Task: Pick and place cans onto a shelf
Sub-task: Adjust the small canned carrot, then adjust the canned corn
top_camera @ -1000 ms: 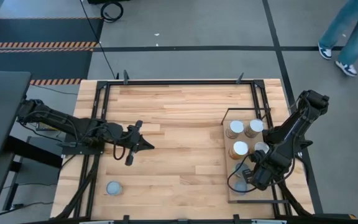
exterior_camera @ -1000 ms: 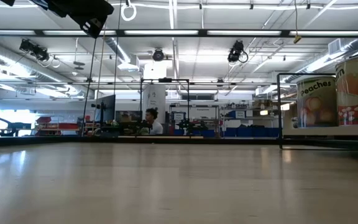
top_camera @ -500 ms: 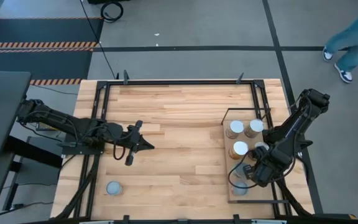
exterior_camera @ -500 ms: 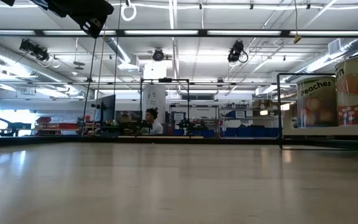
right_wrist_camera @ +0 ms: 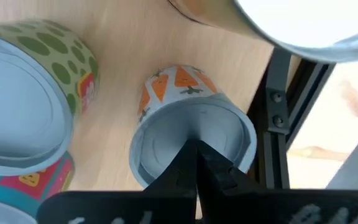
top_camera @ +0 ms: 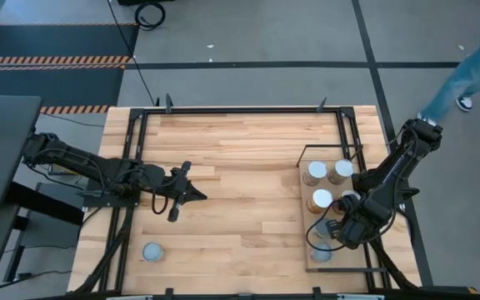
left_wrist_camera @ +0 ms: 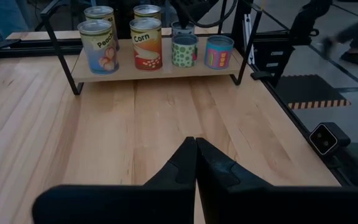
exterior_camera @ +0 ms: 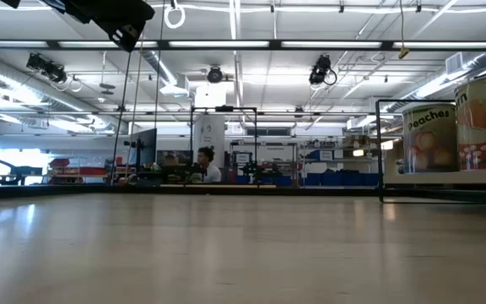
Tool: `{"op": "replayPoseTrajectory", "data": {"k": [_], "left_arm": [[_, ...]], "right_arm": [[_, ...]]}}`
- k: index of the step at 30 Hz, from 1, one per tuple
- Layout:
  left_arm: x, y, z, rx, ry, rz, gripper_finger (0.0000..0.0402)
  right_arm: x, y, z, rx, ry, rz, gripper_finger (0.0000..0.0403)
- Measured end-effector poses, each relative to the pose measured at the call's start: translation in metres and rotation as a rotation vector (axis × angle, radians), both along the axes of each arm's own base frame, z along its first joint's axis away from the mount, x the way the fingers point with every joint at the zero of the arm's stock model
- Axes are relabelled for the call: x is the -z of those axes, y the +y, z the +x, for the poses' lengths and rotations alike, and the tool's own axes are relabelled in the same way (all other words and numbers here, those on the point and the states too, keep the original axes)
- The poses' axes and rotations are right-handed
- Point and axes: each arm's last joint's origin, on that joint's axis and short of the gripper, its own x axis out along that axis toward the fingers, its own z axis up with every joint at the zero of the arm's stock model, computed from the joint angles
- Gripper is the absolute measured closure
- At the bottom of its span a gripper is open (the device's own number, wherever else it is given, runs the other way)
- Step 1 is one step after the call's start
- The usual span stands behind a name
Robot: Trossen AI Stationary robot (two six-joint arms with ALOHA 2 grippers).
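Pale wooden planks make up the tabletop (top_camera: 240, 179), ringed by a black frame, with grey floor and hazard-striped mats around it; a person's leg in jeans (top_camera: 465, 67) shows at the far right corner of the high view.

Labels read best from the left wrist view. On the shelf (left_wrist_camera: 160, 68), a light board on black wire legs, six cans show: one marked "Peach…" with a picture of peaches (left_wrist_camera: 98, 46), one marked "Corn" (left_wrist_camera: 145, 42), two more tall cans behind them (left_wrist_camera: 99, 12) (left_wrist_camera: 148, 10), a short can with green dots (left_wrist_camera: 184, 51), and a short turquoise can with pink and yellow blocks (left_wrist_camera: 219, 51). The low view gives "peaches" in full on that can (exterior_camera: 429, 135).

The right wrist view shows a further small can printed with orange carrots (right_wrist_camera: 185, 118), standing upright on the shelf beside the green-dotted one, near the black wire edge.

One more can (top_camera: 152, 252) stands alone on the tabletop, near the front left corner, well apart from the shelf.

The left gripper (top_camera: 176, 193) hangs over the left middle of the table, fingers pressed together and holding nothing. The right gripper (right_wrist_camera: 196, 163) is low over the carrot can's lid, fingers also pressed together, gripping nothing.
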Motion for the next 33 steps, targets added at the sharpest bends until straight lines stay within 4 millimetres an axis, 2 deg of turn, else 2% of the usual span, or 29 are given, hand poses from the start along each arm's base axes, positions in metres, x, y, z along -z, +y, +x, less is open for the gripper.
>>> {"op": "replayPoseTrajectory", "data": {"k": [7,12,19,22,24,28,33], "left_arm": [[0.000,0.000,0.000,0.000,0.000,0.000,0.0390],[0.000,0.000,0.000,0.000,0.000,0.000,0.0390],[0.000,0.000,0.000,0.002,-0.002,0.007,0.0390],[0.000,0.000,0.000,0.003,-0.002,0.007,0.0390],[0.000,0.000,0.000,0.003,-0.002,0.007,0.0390],[0.000,0.000,0.000,0.003,-0.002,0.007,0.0390],[0.000,0.000,0.000,0.001,-0.003,0.003,0.0390]], "right_arm": [[-0.006,0.000,0.000,0.006,-0.009,0.018,0.0400],[-0.018,0.003,0.002,0.007,-0.024,0.034,0.0400],[-0.061,0.003,0.006,-0.008,-0.110,0.014,0.0400],[-0.083,-0.004,0.005,-0.008,-0.142,-0.046,0.0400],[-0.090,-0.012,0.001,-0.001,-0.106,-0.111,0.0400],[-0.089,-0.024,0.004,-0.012,-0.137,-0.136,0.0400],[-0.068,-0.043,0.003,-0.008,-0.068,-0.180,0.0401]]}}
